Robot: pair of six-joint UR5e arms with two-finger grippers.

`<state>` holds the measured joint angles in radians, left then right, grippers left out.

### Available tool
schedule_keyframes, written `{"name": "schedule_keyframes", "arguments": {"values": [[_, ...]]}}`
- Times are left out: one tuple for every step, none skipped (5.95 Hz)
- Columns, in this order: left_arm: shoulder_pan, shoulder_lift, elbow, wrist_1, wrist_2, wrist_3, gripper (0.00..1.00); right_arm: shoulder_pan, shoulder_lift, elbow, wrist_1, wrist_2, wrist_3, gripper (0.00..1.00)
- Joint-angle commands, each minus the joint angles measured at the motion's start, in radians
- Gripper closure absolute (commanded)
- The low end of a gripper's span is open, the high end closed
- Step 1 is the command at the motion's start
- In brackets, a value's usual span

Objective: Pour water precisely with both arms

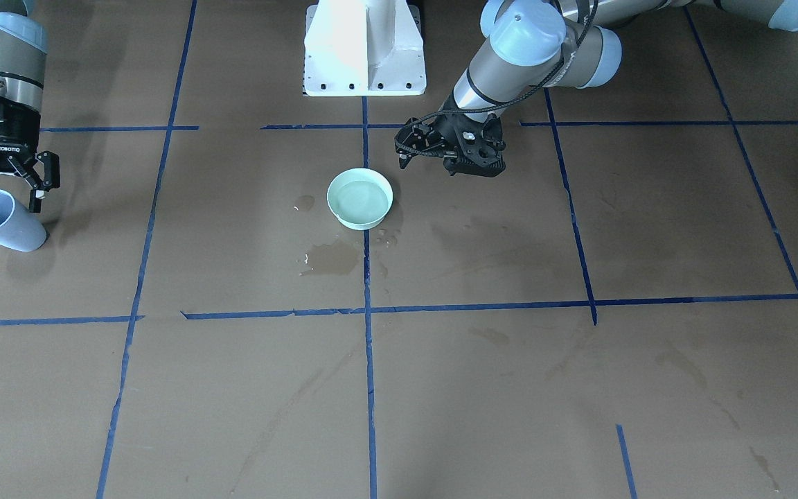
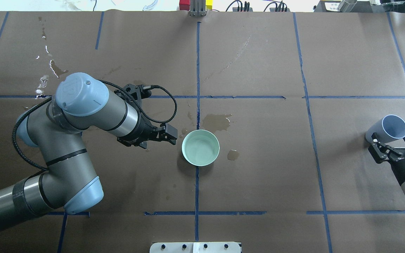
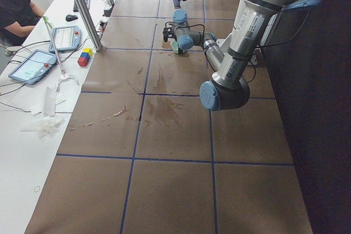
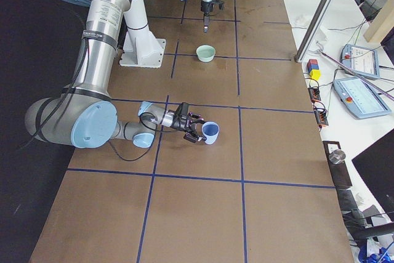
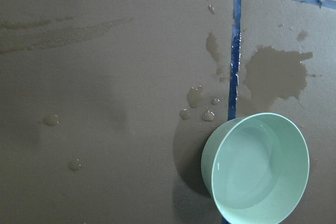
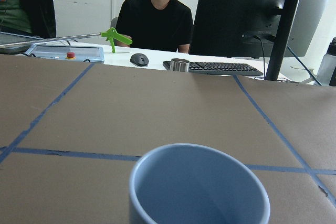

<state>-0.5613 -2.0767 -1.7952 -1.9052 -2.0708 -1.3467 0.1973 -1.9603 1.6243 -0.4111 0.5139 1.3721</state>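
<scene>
A mint-green bowl (image 2: 200,147) stands at the table's middle and holds clear water (image 5: 251,167); it also shows in the front view (image 1: 359,199). My left gripper (image 2: 171,136) hangs just beside the bowl's rim on my left, is open and holds nothing. A pale blue cup (image 2: 389,128) stands upright at the far right and looks empty in the right wrist view (image 6: 199,192). My right gripper (image 1: 7,187) is open, its fingers spread just behind the cup (image 1: 3,222), not closed on it.
Dark wet stains (image 2: 216,122) and small drops (image 5: 195,97) lie on the brown paper around the bowl. The white pedestal (image 1: 364,48) stands at the robot's side. Blue tape lines (image 2: 198,70) cross the table. Operators sit at a desk (image 6: 210,64) beyond the far edge.
</scene>
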Motion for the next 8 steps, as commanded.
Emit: {"name": "schedule_keyframes", "arguments": {"values": [[0.001,0.001,0.000,0.000,0.000,-0.002,0.00,0.001,0.021,-0.009,0.000,0.004,-0.008,0.01],[0.001,0.007,0.000,0.000,0.000,-0.002,0.00,0.001,0.023,-0.029,0.002,0.005,-0.008,0.01],[0.001,0.009,0.002,0.000,0.000,-0.003,0.00,0.001,0.023,-0.035,0.002,0.006,-0.013,0.02],[0.001,0.009,0.002,0.000,0.000,-0.002,0.00,0.002,0.024,-0.037,0.017,0.008,-0.048,0.02],[0.000,0.009,0.002,0.000,0.000,-0.003,0.00,0.002,0.026,-0.041,0.044,0.008,-0.088,0.02],[0.000,0.009,0.002,0.000,0.000,-0.003,0.00,0.004,0.034,-0.040,0.046,0.009,-0.096,0.02],[0.000,0.009,0.003,0.002,0.001,-0.003,0.00,0.007,0.040,-0.043,0.044,0.009,-0.097,0.02],[-0.003,0.009,0.003,0.000,0.001,-0.003,0.00,0.010,0.041,-0.058,0.046,0.009,-0.097,0.02]]}}
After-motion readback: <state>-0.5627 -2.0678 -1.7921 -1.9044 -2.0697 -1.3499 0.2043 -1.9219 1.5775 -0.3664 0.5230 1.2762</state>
